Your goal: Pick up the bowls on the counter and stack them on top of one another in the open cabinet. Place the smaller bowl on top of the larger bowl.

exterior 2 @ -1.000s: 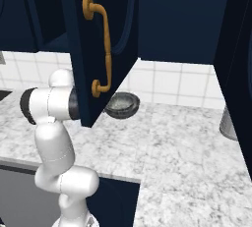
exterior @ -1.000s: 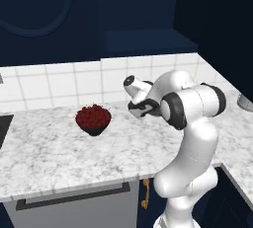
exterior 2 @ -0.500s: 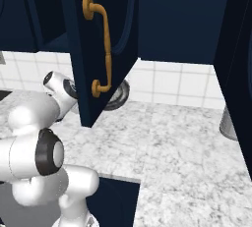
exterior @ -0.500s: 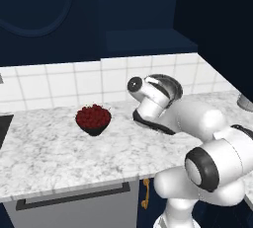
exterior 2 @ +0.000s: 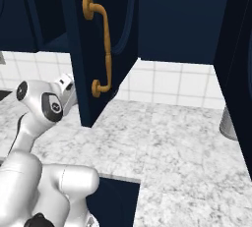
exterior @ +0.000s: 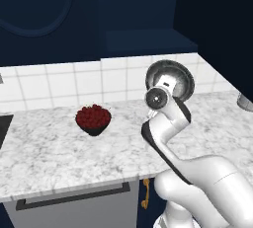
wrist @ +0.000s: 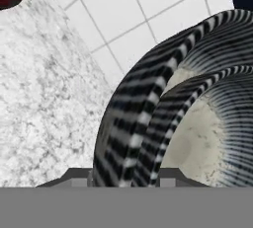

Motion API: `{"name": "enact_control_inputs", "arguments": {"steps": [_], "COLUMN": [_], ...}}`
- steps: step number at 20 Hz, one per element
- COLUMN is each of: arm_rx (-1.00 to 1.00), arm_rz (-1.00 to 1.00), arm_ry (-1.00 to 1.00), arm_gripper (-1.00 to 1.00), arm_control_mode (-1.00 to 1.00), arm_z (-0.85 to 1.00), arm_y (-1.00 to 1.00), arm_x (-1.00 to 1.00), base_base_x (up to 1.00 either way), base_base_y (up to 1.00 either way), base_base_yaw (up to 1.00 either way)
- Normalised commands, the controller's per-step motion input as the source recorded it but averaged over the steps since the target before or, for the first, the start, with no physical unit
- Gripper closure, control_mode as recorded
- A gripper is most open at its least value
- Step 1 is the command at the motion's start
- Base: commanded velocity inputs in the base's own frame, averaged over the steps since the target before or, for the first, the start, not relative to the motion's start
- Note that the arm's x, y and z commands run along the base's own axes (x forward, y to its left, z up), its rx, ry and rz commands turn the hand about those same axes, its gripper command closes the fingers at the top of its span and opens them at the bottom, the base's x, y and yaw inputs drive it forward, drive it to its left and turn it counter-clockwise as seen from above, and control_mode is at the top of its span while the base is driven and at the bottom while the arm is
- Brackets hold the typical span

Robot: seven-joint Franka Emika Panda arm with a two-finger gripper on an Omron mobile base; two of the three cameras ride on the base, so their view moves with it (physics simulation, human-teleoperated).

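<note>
Since a moment ago, swung up off the counter (exterior: 59, 153): bowls (wrist: 163, 118) nested, smaller in larger, rim pinched in gripper (wrist: 126, 175). Lifted above the counter; open cabinet (exterior: 143, 39) placement left.

Arm swings hard over the last second: wrist that sat low beside the bench (exterior: 59, 158) is now raised and turned toward the tiled wall. The larger bowl (exterior: 170, 78) comes up with it, off the bench, tipped on edge, rim showing behind the hand; a second ago it sat low by the hand. Elbow now fills the lower right of the left base view. From the right, the bowl slips behind the cabinet door (exterior 2: 98, 49).
</note>
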Motion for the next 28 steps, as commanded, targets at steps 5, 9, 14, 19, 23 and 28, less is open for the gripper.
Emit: {"name": "enact_control_inputs", "arguments": {"steps": [5,9,14,19,23,28], "arm_rx": [0.0,0.0,0.0,0.0,-0.02,-0.17], "arm_rz": [0.11,0.14,0.05,0.0,0.0,0.0], "arm_ry": [0.0,0.0,0.0,0.0,0.04,0.02], "arm_gripper": [1.0,1.0,1.0,1.0,1.0,1.0], "arm_control_mode": [-1.0,-1.0,-1.0,-1.0,-1.0,-1.0], "arm_z": [1.0,1.0,1.0,1.0,0.46,-0.21], "arm_y": [0.14,0.19,0.25,0.08,0.0,0.0], "arm_x": [-0.73,-0.54,0.43,0.88,0.94,0.79], "base_base_x": [0.0,0.0,0.0,0.0,0.0,0.0], "base_base_y": [0.0,0.0,0.0,0.0,0.0,0.0], "base_base_yaw": [0.0,0.0,0.0,0.0,0.0,0.0]}}
